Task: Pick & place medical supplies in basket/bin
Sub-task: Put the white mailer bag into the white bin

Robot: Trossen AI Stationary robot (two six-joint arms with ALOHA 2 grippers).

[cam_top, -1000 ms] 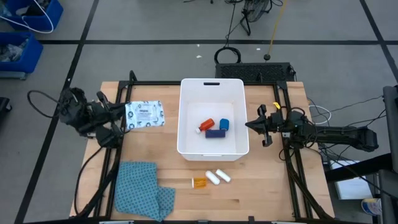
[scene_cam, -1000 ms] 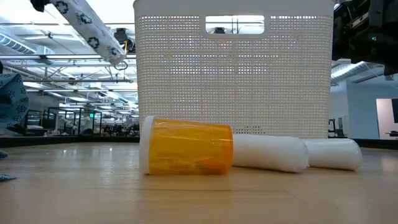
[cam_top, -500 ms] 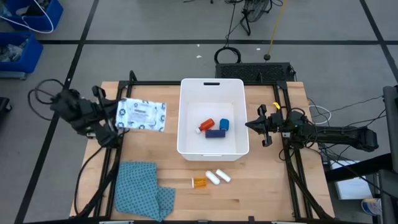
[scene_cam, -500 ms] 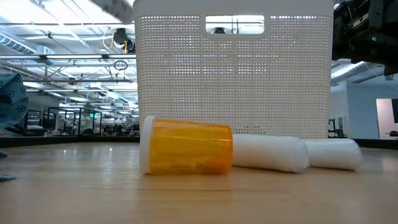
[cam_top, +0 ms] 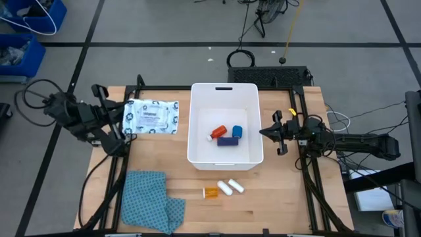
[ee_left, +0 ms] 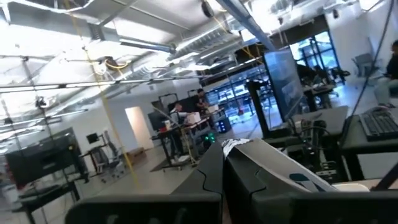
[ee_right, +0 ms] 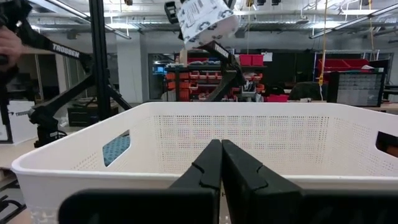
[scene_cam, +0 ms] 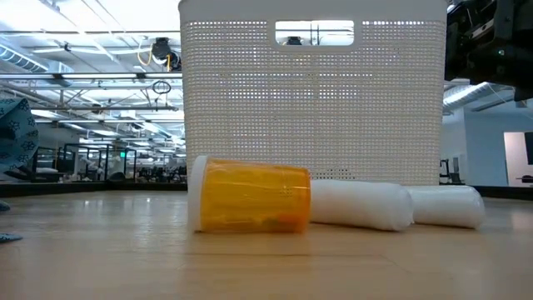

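Observation:
My left gripper [cam_top: 128, 121] is raised over the table's left part, shut on the white printed flat packet [cam_top: 152, 117], which also shows high in the right wrist view [ee_right: 200, 18]. The white basket [cam_top: 225, 157] stands mid-table. On its floor lie a white-capped red bottle [cam_top: 218, 132], a blue tape roll [cam_top: 237, 131] and a dark blue strip [cam_top: 227, 140]. In front of it on the table lie an orange pill bottle [cam_top: 210, 193] and two white cylinders [cam_top: 230, 187]. My right gripper [cam_top: 268, 133] is shut beside the basket's right wall. My left gripper pinches the packet's left end [cam_top: 131, 120] between its two fingers, coming about level from the table's left. The packet is lifted clear of the table, printed face up, and sticks out toward the basket. Its thin edge [ee_left: 232, 145] shows between the fingertips.
A blue patterned cloth [cam_top: 152, 201] lies crumpled at the near left. The black frame rails [cam_top: 125, 164] run along both sides of the wooden top. In the low view the pill bottle [scene_cam: 250, 196] and the cylinders [scene_cam: 391, 206] lie just in front of the basket's wall [scene_cam: 312, 92].
My left gripper has risen with the packet and rolled, while its wrist drew back toward the table's left edge. The packet, which hung slanted, now lies nearly flat, higher up, and has left the top of the low view. My right arm has kept still.

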